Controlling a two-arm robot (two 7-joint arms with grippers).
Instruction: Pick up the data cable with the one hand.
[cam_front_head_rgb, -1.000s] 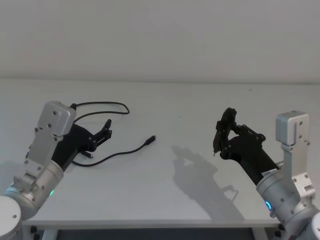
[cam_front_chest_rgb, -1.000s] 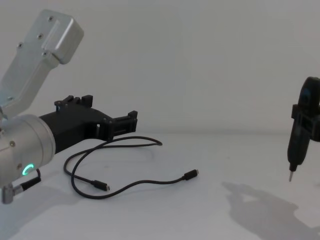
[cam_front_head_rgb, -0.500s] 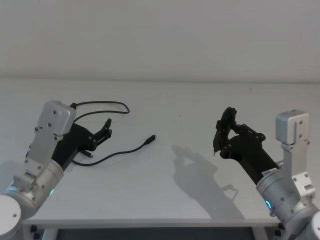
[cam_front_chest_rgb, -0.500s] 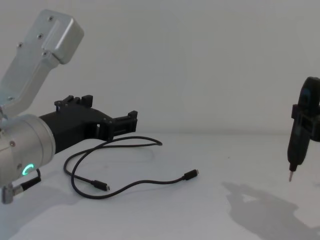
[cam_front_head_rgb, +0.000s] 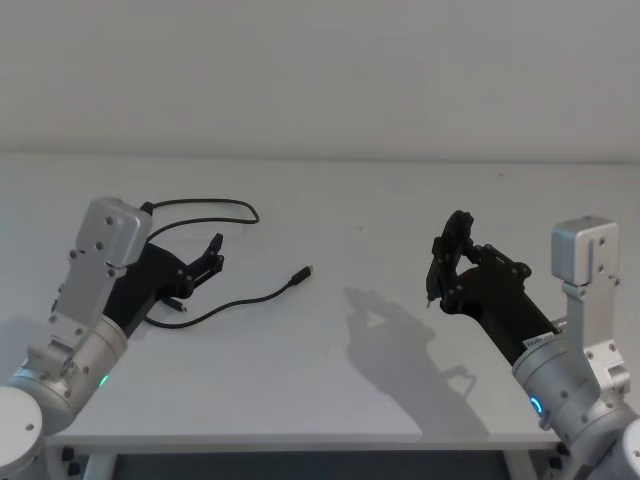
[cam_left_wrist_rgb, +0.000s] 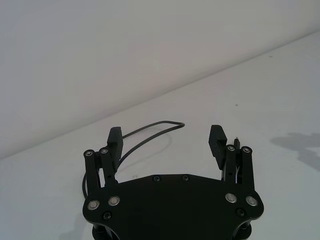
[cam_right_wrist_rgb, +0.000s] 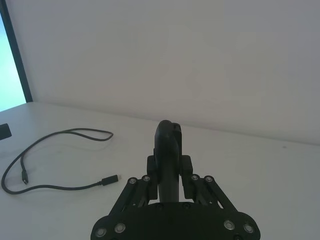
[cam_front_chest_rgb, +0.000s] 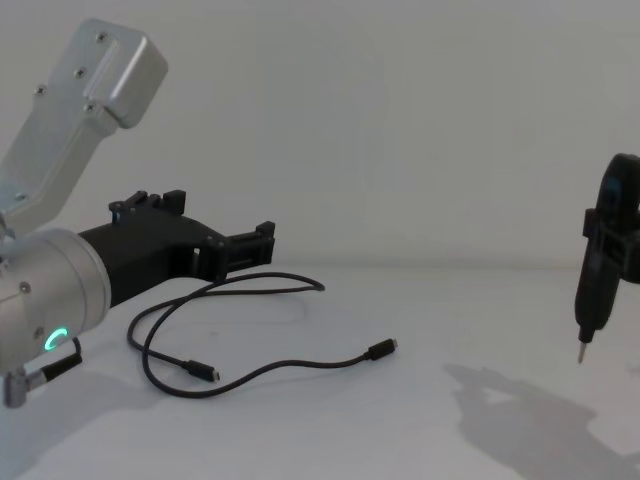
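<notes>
Left gripper (cam_front_head_rgb: 212, 256) hovers wide open and empty above the cable's (cam_front_head_rgb: 250, 298) loop. The cable lies slack on the table (cam_front_head_rgb: 350, 200), one plug (cam_front_head_rgb: 303, 273) toward the centre. Right gripper (cam_front_head_rgb: 450, 268), raised well apart, clamps a slim metal-tipped tool (cam_right_wrist_rgb: 168, 145).

Plain matte black along the long thin looped data cable (cam_front_head_rgb: 240, 302), plugs included. Same unpatterned black on the broad blocky left gripper (cam_front_head_rgb: 213, 253), the right gripper (cam_front_head_rgb: 447, 262) and the slender round-headed tool (cam_front_chest_rgb: 603, 262), bar its silvery metal tip (cam_front_chest_rgb: 581, 350). Brushed silver on the fat left arm cylinder (cam_front_chest_rgb: 60, 285), with a green ring light (cam_front_chest_rgb: 52, 340); a blue ring light (cam_front_head_rgb: 537, 409) on the right arm. Flat white tabletop (cam_front_head_rgb: 330, 390), soft grey shadows; pale grey wall (cam_front_head_rgb: 320, 70).
</notes>
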